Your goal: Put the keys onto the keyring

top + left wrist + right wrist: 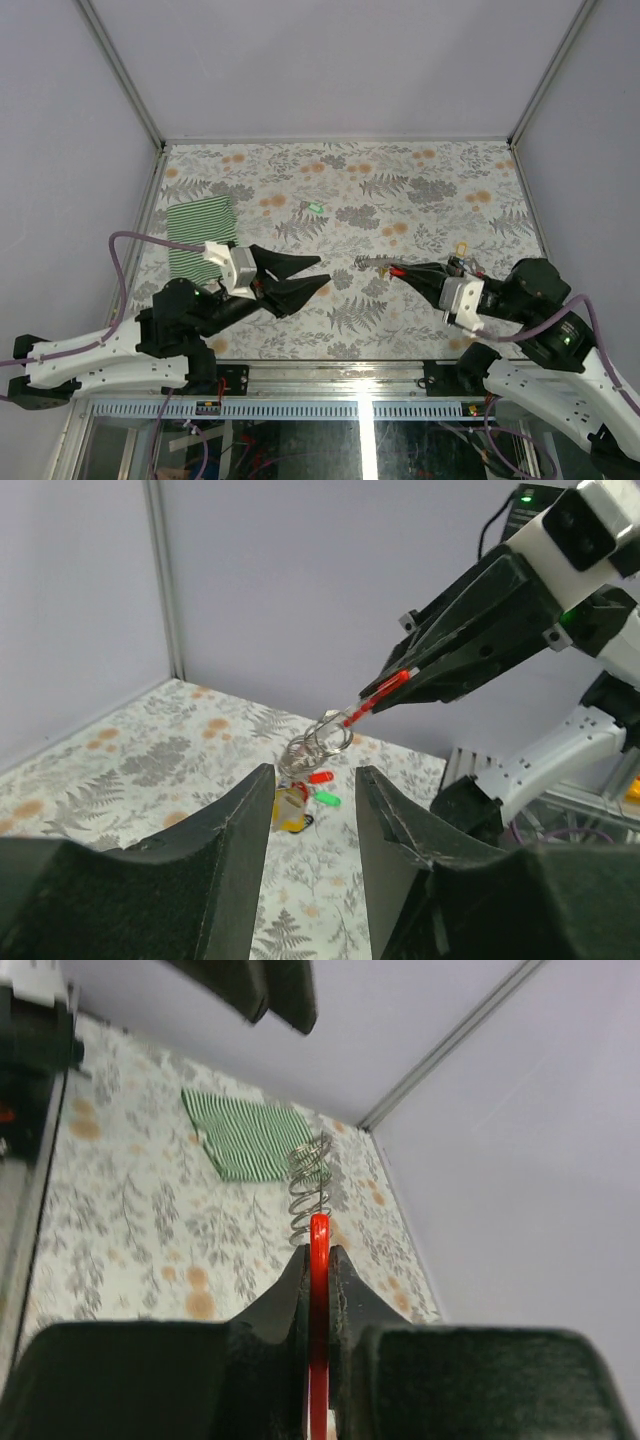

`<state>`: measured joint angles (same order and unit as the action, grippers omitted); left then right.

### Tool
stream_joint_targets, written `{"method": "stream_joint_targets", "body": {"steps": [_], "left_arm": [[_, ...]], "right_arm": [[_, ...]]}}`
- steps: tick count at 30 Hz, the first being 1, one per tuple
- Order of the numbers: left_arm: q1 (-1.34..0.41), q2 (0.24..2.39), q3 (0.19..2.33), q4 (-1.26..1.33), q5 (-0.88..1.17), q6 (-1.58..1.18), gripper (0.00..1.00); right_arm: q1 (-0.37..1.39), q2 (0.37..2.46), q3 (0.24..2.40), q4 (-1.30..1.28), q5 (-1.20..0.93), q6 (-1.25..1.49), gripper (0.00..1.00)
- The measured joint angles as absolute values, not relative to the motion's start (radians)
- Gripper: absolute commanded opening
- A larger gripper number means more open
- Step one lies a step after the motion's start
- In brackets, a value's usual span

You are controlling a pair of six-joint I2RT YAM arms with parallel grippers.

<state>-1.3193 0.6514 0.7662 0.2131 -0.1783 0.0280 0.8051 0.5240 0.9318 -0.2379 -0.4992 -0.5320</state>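
The right claw [398,270] is clenched on the keyring [345,720]; its two fingers pinch the red loop [318,1250] edge-on, and the grey coiled wire end [310,1185] sticks out past the fingertips, raised above the surface [420,190]; in the top view the keyring points toward 9 o'clock from that claw, just right of the middle of the floral surface. The left claw [322,272] is released, its jaws partly open and grasping nothing; it faces the keyring from the 9 o'clock side, near it but apart, and in its own wrist view the coil sits above the gap between its fingers. Seen from that wrist, three keys [305,795] show low behind the coil, one red, one green, one yellow; I cannot tell whether they touch one another. In the top view a single green key [315,208] lies on the surface at 12 o'clock from the left claw, well apart from the keyring; a green striped cloth [200,232] lies flat at about 10 o'clock from that claw.
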Motion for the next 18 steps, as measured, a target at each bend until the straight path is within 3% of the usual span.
{"method": "stream_joint_targets", "body": {"steps": [9,18], "left_arm": [[-1.319,0.591,0.679,0.16,-0.086,-0.011,0.43],[-1.319,0.642,0.582,0.247,-0.022,0.04,0.45]], "right_arm": [[0.805,0.532,0.943,-0.55,-0.491,-1.018,0.0],[0.805,0.554,1.017,-0.668,-0.464,-1.167,0.0]]}}
